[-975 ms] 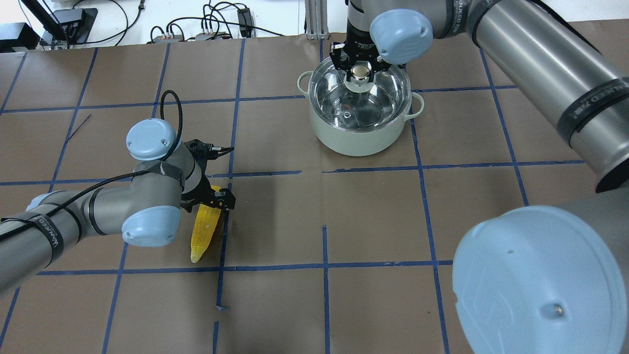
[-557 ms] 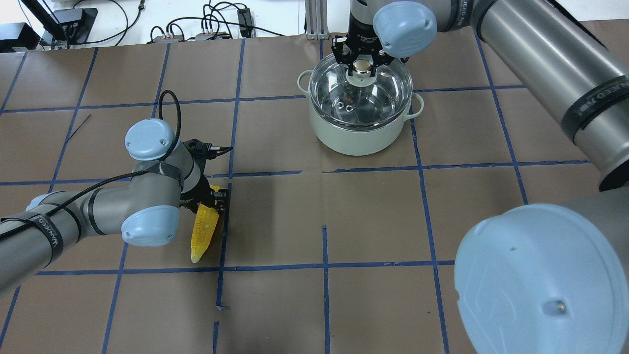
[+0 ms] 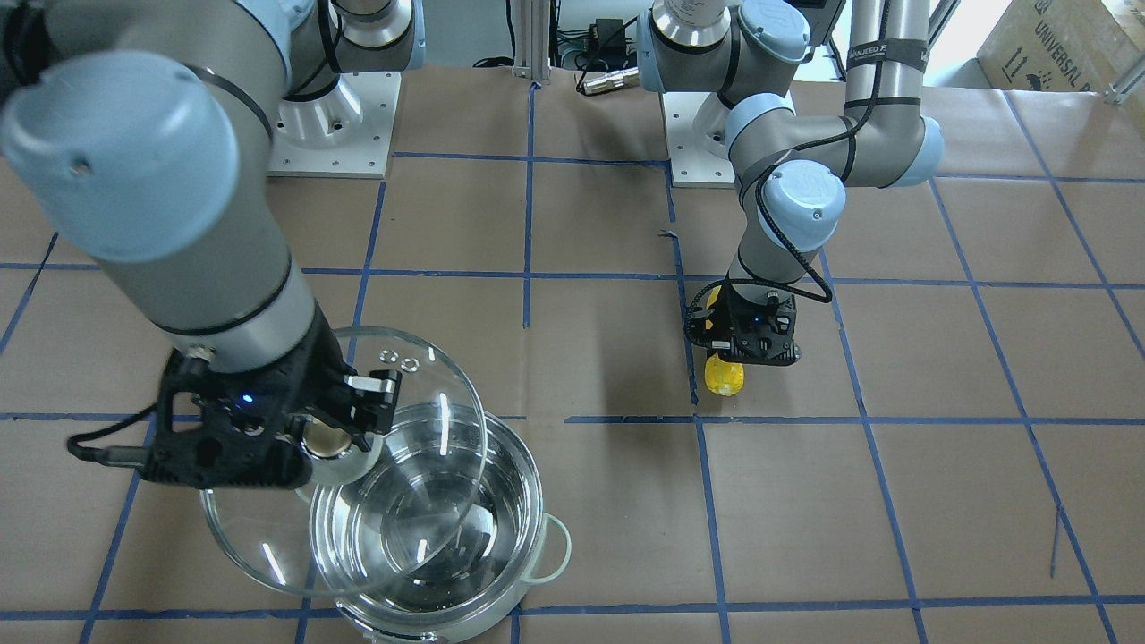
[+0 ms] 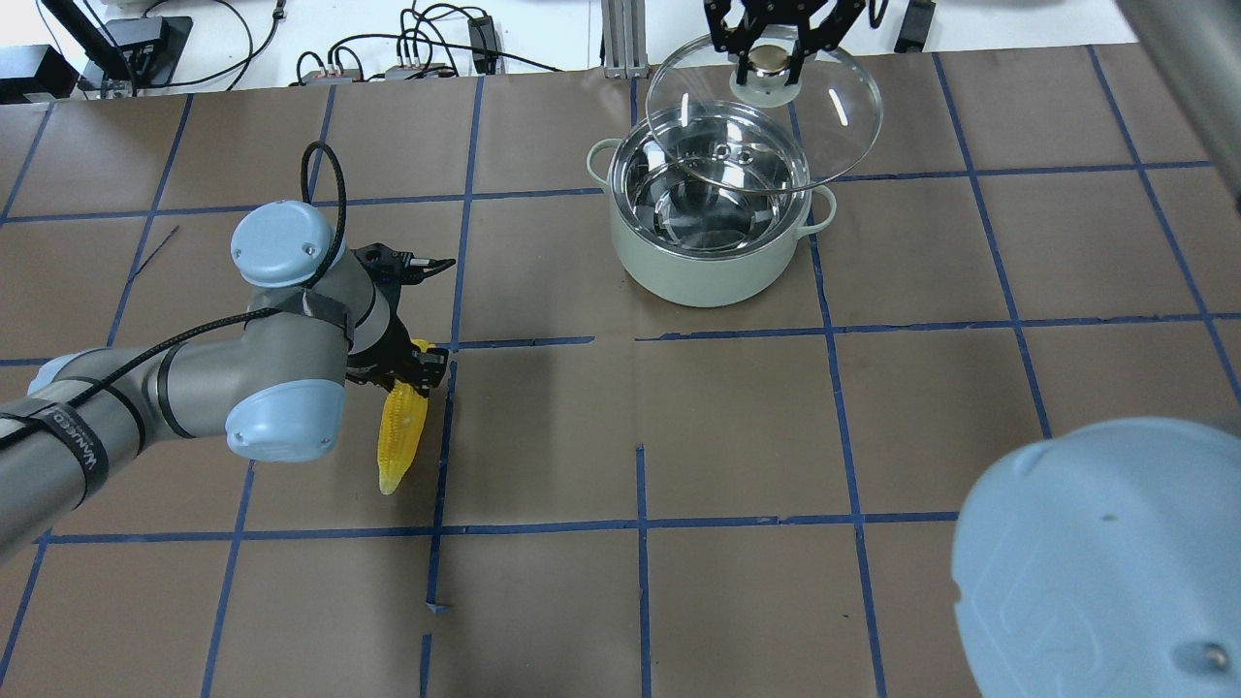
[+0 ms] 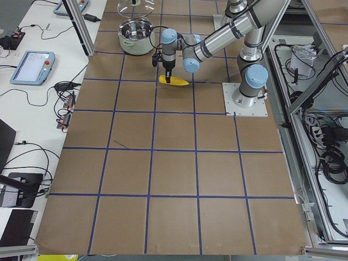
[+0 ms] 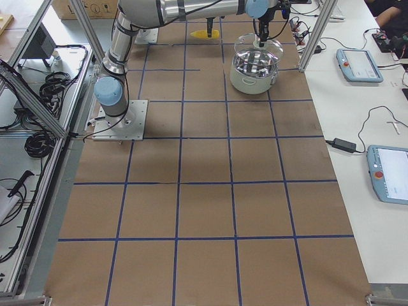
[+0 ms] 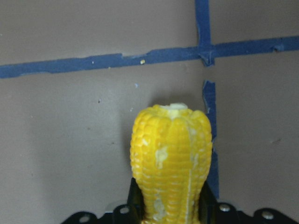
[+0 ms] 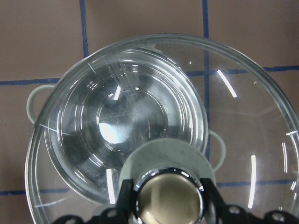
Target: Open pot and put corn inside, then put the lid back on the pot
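The pot [image 4: 713, 271] stands open at the far middle of the table, empty inside; it also shows in the front view [image 3: 530, 537]. My right gripper [image 4: 771, 60] is shut on the knob of the glass lid [image 4: 839, 111] and holds it about level above the pot, offset to the far right. The right wrist view shows the knob [image 8: 169, 199] between the jaws, with the pot handle [image 8: 33, 99] below. My left gripper [image 4: 419, 373] is shut on the thick end of the yellow corn [image 4: 400, 436], low over the table. The corn [image 7: 170, 158] shows in the lower middle of the left wrist view.
Blue tape lines [image 4: 640, 528] form a grid on the brown paper table cover. Cables and boxes [image 4: 417, 58] lie beyond the far edge. My right arm's large elbow [image 4: 1096, 562] blocks the near right corner of the overhead view.
My right gripper has lifted the lid off the pot and carried it up and to the far right. My left gripper has shut on the corn and shifted it slightly away.
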